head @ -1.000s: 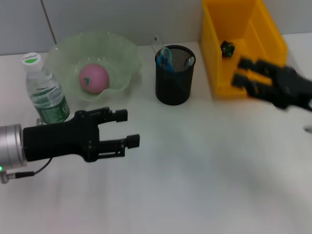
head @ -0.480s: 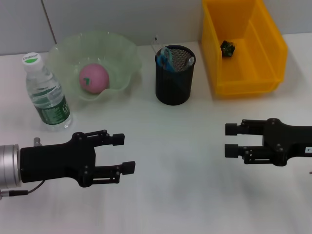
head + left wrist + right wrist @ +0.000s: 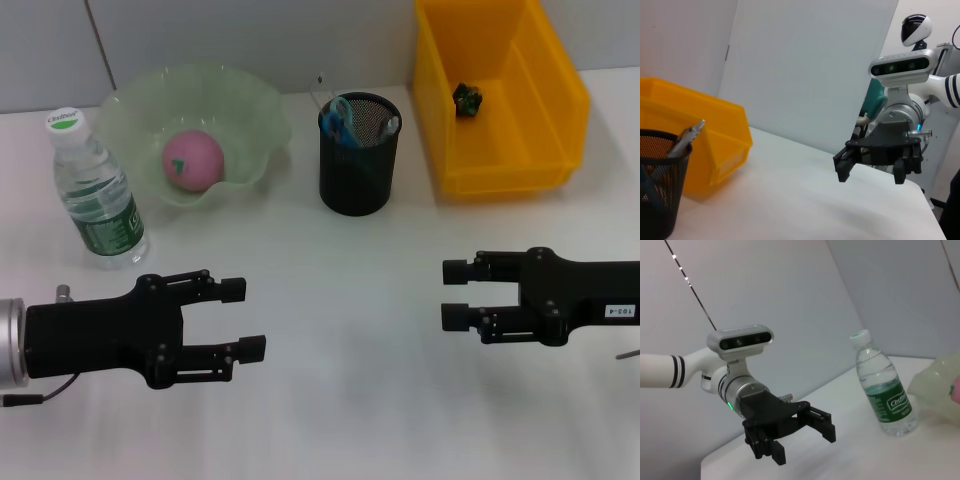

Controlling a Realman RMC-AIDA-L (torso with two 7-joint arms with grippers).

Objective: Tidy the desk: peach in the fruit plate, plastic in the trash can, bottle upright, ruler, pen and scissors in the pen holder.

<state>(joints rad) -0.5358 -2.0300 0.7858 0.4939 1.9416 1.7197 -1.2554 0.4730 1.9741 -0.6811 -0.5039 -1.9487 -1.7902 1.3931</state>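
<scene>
Peach (image 3: 192, 158) sits in the fruit plate (image 3: 250, 105); bottle (image 3: 97, 192) stands upright. 2 empty grippers, left gripper (image 3: 247, 318) and right gripper (image 3: 455, 295), hover with fingers spread over the desk (image 3: 340, 400). Scissors (image 3: 340, 120), seemingly, fill the pen holder (image 3: 357, 170).

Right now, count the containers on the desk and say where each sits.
3. The fruit plate sits far left holding the peach, the pen holder stands in the middle, and the trash can is far right. None appears hidden.
</scene>
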